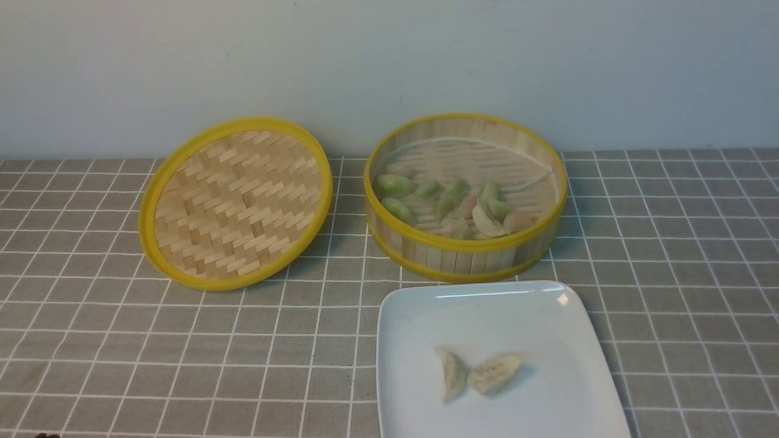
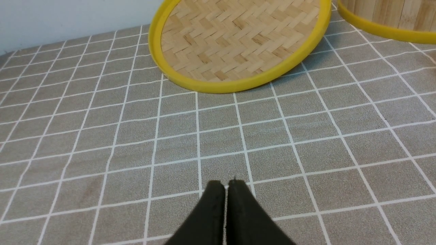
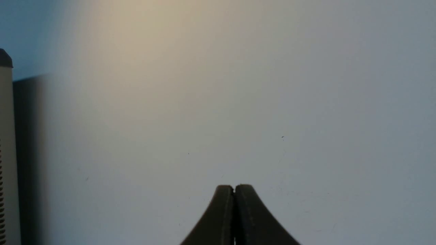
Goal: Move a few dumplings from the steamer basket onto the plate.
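Two dumplings (image 1: 478,372) sit on the plate (image 1: 548,316) already, the rest still piled in the steamer basket (image 1: 465,246), and my left gripper (image 2: 226,185) and right gripper (image 3: 234,187) are both pinched closed, holding nothing.

table: grey checked cloth (image 1: 91,340) | on it: basket lid (image 1: 236,204), steamer basket (image 1: 465,255), white plate (image 1: 420,316)

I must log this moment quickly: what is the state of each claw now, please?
Left claw: closed, holding nothing, above the checked tablecloth.
Right claw: closed, holding nothing, facing a plain wall.
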Available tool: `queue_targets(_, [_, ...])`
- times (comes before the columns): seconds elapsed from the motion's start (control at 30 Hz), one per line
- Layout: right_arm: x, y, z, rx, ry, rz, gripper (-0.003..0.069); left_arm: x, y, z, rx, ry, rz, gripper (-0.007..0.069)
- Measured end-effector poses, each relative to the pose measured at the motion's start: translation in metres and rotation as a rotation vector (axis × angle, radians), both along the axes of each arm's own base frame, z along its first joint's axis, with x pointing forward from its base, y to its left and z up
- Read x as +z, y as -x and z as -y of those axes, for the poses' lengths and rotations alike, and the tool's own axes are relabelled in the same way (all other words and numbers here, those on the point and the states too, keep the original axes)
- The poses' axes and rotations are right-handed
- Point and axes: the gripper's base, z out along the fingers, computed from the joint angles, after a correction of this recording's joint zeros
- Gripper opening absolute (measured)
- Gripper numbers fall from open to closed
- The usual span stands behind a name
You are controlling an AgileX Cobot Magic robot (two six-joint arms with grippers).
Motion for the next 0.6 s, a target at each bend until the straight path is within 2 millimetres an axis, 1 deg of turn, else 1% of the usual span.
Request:
queue_targets(0.47, [0.0000, 0.0000, 0.0000, 0.002, -0.003, -0.001, -0.0014, 0.0000, 0.0000, 0.0000, 0.000, 0.000, 0.000, -0.0005])
queue_targets(0.6, [-0.0008, -0.0002, -0.0006, 0.020, -0.030, -0.017, -0.0014, 0.0000, 0.0000, 0.0000, 0.000, 0.001, 0.000, -0.0005])
